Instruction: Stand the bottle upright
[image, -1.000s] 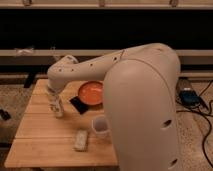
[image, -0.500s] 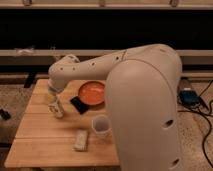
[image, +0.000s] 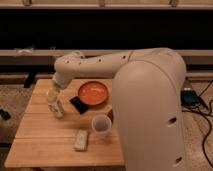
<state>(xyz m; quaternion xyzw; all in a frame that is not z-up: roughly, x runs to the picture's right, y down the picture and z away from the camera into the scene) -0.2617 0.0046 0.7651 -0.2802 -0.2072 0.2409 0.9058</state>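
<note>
Bottle (image: 56, 106) sitting at the left side of the bench (image: 35, 145), roughly upright with maybe a slight lean, bottom end resting on the wood. End effector (image: 53, 95) right on top of it, coming down from the arm (image: 95, 65) that reaches in from the right. The fingers are spread, not pinched on the bottle.

Other stuff around: orange bowl (image: 93, 92) just right of the bottle, a dark flat thing (image: 78, 104) tucked at the bowl's near-left edge, white cup (image: 101, 126) nearer and to the right, pale block (image: 81, 139) near the front edge.

Main worry, going by the looks of it: letting go while the bottle is off vertical, so it tips straight back over. Slim and tall, so not much forgiveness. Also a sideways drag on the way out could knock it toward the dark thing or the bowl. Lifting straight up seems safest.
</note>
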